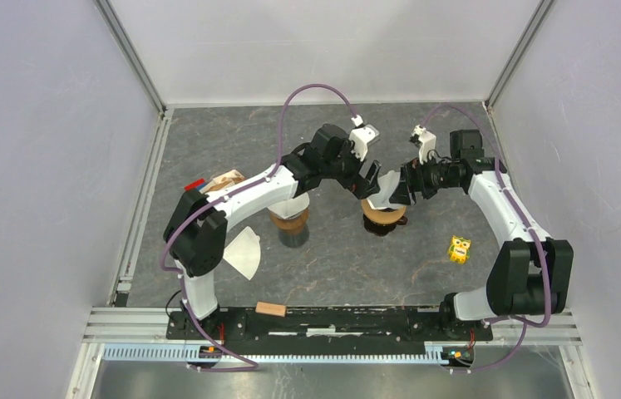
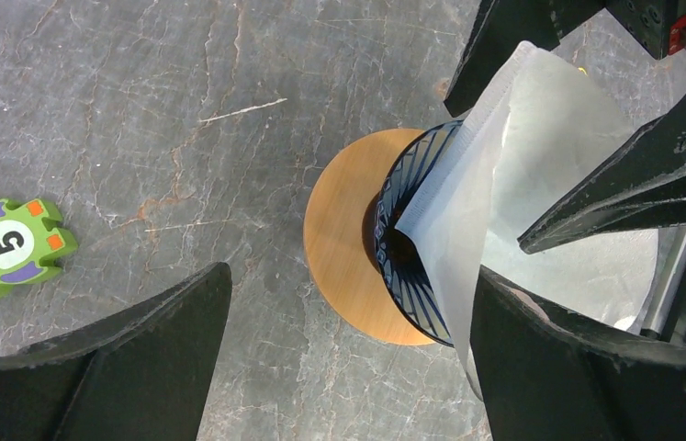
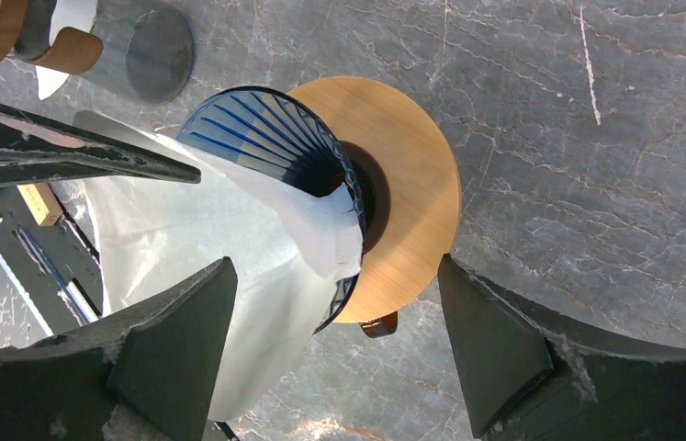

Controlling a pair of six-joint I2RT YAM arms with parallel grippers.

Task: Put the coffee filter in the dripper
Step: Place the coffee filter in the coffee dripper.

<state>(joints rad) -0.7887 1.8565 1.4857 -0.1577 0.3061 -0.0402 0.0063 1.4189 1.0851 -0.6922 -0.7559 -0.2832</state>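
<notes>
Left pincer [image 2: 353, 276] (agape) beside filter [image 2: 541, 138] poking into dripper [image 2: 412, 170].

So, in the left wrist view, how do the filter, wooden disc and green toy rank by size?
1. Filter: largest, though it stands nearer the camera, which flatters it.
2. Wooden disc: partly hidden by the dripper.
3. Green toy: smallest, cut off by the frame's edge.
</notes>
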